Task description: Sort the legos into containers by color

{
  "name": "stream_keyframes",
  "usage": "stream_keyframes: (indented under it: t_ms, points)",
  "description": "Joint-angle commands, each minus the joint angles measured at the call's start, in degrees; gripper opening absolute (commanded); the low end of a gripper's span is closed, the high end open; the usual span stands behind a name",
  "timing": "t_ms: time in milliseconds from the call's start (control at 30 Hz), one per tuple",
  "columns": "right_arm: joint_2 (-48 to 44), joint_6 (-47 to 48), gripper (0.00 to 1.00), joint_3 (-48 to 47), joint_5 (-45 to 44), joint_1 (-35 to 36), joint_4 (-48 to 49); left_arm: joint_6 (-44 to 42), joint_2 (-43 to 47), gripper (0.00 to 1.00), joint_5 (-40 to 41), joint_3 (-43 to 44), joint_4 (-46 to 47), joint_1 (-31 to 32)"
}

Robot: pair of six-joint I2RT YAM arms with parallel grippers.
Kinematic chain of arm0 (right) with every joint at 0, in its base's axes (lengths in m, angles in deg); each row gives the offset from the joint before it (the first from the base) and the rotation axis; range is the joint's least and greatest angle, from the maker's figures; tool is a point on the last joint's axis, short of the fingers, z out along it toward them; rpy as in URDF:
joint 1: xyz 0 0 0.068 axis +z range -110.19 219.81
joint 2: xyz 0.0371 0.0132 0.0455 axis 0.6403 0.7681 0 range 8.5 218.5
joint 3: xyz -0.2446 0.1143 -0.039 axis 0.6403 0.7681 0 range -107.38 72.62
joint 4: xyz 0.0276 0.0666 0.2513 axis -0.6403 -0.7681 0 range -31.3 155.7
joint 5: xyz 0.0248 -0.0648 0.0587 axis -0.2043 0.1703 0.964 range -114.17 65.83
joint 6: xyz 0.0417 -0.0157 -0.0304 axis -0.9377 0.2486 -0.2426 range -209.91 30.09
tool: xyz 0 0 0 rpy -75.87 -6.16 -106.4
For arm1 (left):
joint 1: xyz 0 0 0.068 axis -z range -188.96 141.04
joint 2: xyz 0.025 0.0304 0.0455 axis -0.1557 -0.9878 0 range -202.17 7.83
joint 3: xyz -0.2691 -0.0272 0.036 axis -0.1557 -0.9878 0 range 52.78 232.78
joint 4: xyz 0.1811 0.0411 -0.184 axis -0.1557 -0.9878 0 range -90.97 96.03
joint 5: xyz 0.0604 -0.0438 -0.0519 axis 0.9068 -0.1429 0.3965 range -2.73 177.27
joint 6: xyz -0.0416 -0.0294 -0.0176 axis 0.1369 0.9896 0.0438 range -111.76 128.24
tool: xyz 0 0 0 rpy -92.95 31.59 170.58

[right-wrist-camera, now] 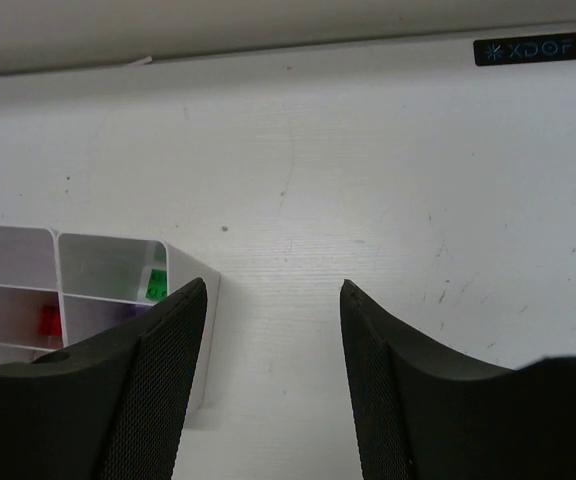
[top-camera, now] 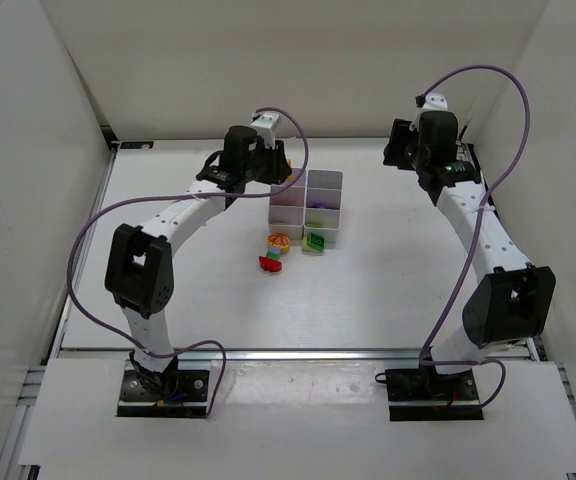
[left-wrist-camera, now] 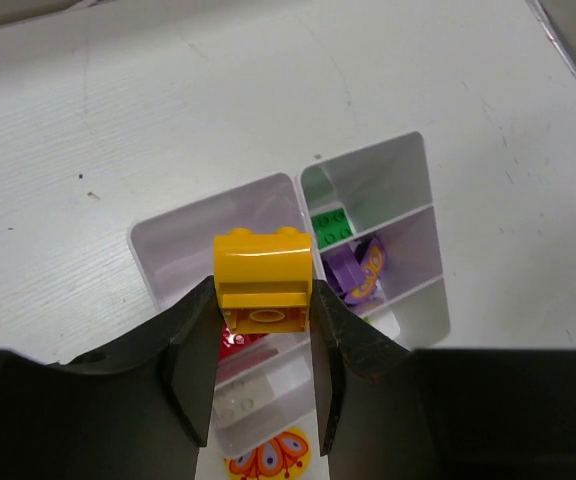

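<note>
**A:** Which step was in hand?

**B:** Nearest the bases, a red brick (top-camera: 270, 263) and a printed orange piece (top-camera: 278, 241) were seen loose on the table (top-camera: 388, 290), just beside the containers (left-wrist-camera: 198, 235). A green brick (top-camera: 315, 241) was seen at their near edge. It lay outside the cells, on the table.

**A:** And the one being carried?

**B:** A yellow brick (left-wrist-camera: 264, 270) was clamped between the jaws of the left gripper (left-wrist-camera: 263, 320), over the left column of cells. A placing step was judged to be under way.

**A:** What was called for next?

**B:** A cell free of other colours had to be chosen. A green lego (left-wrist-camera: 330, 225), purple pieces (left-wrist-camera: 353, 270) and a red lego (left-wrist-camera: 236, 340) were already lodged in cells. The cell just beyond the yellow brick appeared bare, so lowering there and parting the jaws was judged fitting. Farthest off, the right gripper (right-wrist-camera: 273, 290) was found over bare table, its jaws apart with nothing between them.
</note>
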Motion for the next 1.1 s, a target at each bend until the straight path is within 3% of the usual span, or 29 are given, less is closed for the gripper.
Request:
stream_keyframes:
  t_ms: [0, 567, 1067]
  points:
    - [-2.46, -1.17, 0.60, 0.34, 1.18, -0.11, 0.37, 2.04, -0.72, 0.10, 9.31, 3.05, 2.38, 0.76]
    - [1.32, -1.96, 0.60, -1.69, 5.23, -0.63, 0.81, 1.26, -6.79, 0.12, 9.69, 6.30, 5.37, 0.94]
    - [2.02, -2.49, 0.61, -0.81, 5.58, -1.34, 1.69, -0.06, -7.23, 0.69, 6.34, 6.30, 3.26, 0.94]
